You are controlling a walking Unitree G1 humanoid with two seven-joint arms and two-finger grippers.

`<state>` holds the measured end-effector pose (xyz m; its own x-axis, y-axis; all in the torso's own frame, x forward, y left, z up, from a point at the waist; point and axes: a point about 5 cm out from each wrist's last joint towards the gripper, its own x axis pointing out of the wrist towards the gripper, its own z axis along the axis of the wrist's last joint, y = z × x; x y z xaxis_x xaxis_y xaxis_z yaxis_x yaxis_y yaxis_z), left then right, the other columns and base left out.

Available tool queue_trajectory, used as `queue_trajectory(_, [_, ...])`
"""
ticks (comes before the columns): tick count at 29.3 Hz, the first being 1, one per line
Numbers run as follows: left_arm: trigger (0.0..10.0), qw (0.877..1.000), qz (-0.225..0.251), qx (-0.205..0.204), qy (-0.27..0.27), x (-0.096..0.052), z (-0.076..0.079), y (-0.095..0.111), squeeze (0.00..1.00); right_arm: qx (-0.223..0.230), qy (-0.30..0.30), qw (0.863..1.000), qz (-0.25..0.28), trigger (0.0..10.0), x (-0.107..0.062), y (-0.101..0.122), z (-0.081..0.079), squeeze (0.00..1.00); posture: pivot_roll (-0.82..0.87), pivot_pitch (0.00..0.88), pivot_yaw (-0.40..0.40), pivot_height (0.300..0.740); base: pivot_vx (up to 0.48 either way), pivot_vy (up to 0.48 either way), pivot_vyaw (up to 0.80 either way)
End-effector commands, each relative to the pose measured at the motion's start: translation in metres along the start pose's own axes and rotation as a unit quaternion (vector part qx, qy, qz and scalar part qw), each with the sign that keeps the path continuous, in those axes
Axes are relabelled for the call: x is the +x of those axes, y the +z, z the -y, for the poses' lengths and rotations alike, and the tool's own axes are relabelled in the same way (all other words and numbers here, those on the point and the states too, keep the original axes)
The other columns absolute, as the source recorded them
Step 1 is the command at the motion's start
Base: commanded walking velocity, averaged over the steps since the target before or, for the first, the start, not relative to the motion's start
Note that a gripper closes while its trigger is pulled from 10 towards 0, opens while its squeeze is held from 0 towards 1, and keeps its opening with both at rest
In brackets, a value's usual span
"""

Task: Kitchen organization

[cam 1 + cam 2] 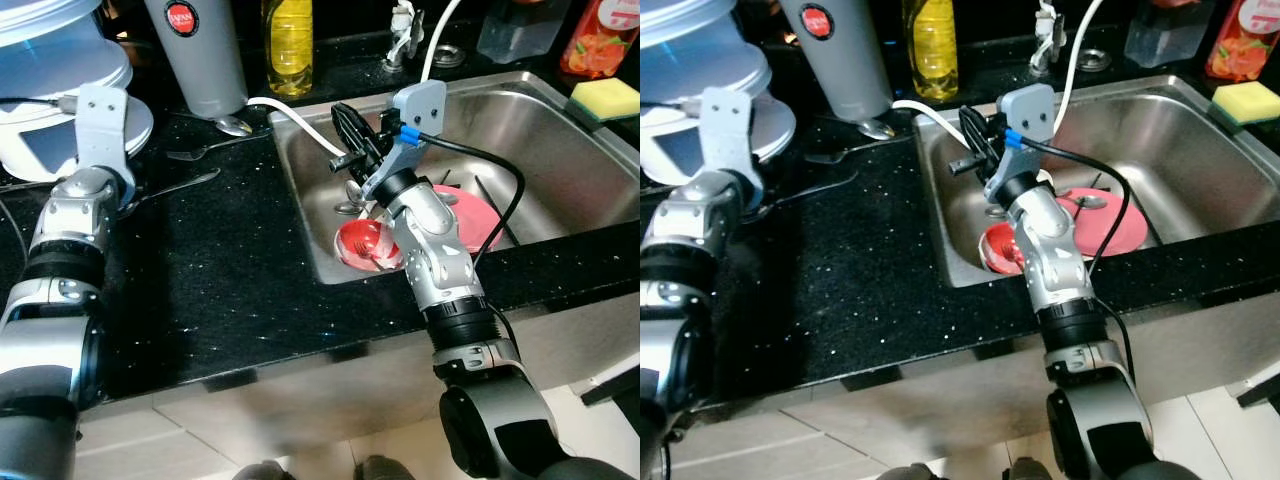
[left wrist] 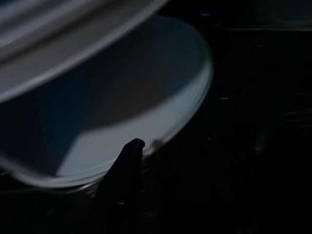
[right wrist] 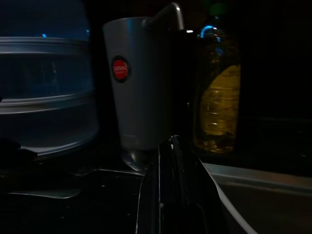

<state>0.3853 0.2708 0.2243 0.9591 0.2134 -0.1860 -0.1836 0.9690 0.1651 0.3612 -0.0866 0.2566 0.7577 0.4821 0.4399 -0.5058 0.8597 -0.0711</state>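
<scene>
The right hand (image 1: 347, 128) is held above the left edge of the sink (image 1: 520, 120), with its two black fingers pressed together and pointing toward the back-left, toward the grey cup (image 1: 200, 55) and the yellow bottle (image 1: 288, 45); nothing can be seen between the fingers. In the sink, below and behind this hand (toward the robot), a small red bowl (image 1: 362, 243) lies beside a pink plate (image 1: 470, 215), and some cutlery (image 1: 352, 195) is seen just under the wrist. On the black tabletop (image 1: 230, 290), a fork (image 1: 200, 150) and a spoon (image 1: 232, 125) lie near the foot of the grey cup, and another dark utensil (image 1: 180, 185) lies closer to the left arm, with its long axis running roughly left to right. The left hand (image 2: 127, 161) is placed close to the rim of a white plate (image 1: 135, 125) under the stacked clear containers (image 1: 55, 40); whether its fingers are apart or together cannot be told. The utensils on the tabletop lie between the two hands, and the dark one is judged nearer to the left hand, while the spoon is judged nearer to the right hand.
</scene>
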Motion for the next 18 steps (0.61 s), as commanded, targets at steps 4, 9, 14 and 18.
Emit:
queue_trajectory(4, [10.0,0.993,0.042,-0.011,0.111,-0.032,-0.006,-0.001,0.00,0.009,0.026,1.000,0.000,10.0,-0.001,0.003,-0.007,0.00,0.06,0.056,0.080,0.740,0.000,0.000,0.00])
queue_trajectory(9, [10.0,0.986,0.062,-0.029,0.152,-0.049,-0.003,0.001,0.00,0.011,0.030,0.999,-0.001,10.0,-0.001,0.001,-0.009,0.00,0.08,0.050,0.084,0.740,0.000,0.000,0.00])
queue_trajectory(14, [10.0,0.976,0.020,-0.121,0.181,-0.069,0.003,-0.014,0.00,0.014,0.035,0.999,-0.002,10.0,0.000,0.000,-0.011,0.00,0.08,0.053,0.082,0.740,0.000,0.000,0.00])
queue_trajectory(18, [10.0,0.947,-0.032,-0.259,0.187,-0.074,0.001,-0.034,0.00,0.019,0.041,0.999,-0.007,10.0,0.000,-0.003,-0.014,0.00,0.10,0.056,0.072,0.740,0.000,0.000,0.00])
